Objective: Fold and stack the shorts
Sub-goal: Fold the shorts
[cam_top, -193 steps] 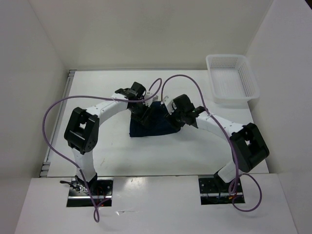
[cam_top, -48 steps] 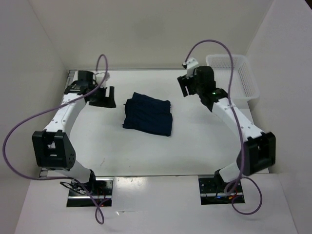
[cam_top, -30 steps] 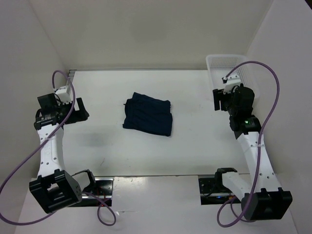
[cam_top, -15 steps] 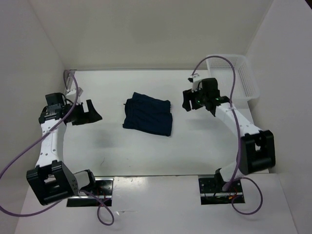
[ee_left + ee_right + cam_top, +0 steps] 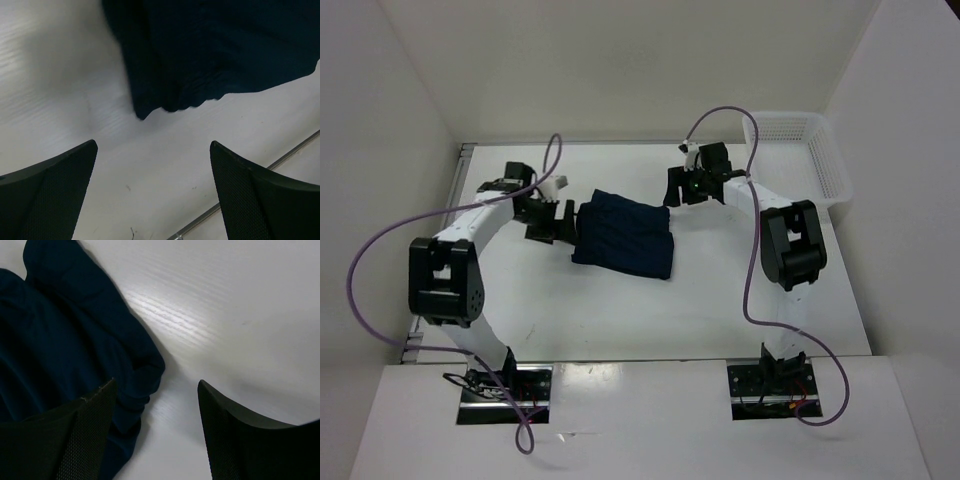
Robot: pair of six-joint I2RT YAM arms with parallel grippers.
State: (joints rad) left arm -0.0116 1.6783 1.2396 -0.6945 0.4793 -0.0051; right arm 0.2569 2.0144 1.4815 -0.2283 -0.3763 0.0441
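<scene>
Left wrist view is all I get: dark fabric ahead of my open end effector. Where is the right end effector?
Observer: The right end effector is open at the far right corner of the shorts, straddling the fabric's edge.
Operator: Are the shorts folded?
Observer: Yes, from above they lie as a compact rectangle.
Operator: Where's the basket?
Observer: The white mesh basket stands in the far right corner of the table, apart from the shorts.

The shorts point(image 5: 210, 45) are cut off at 12 o'clock in the left wrist view and at 9 o'clock in the right wrist view.
</scene>
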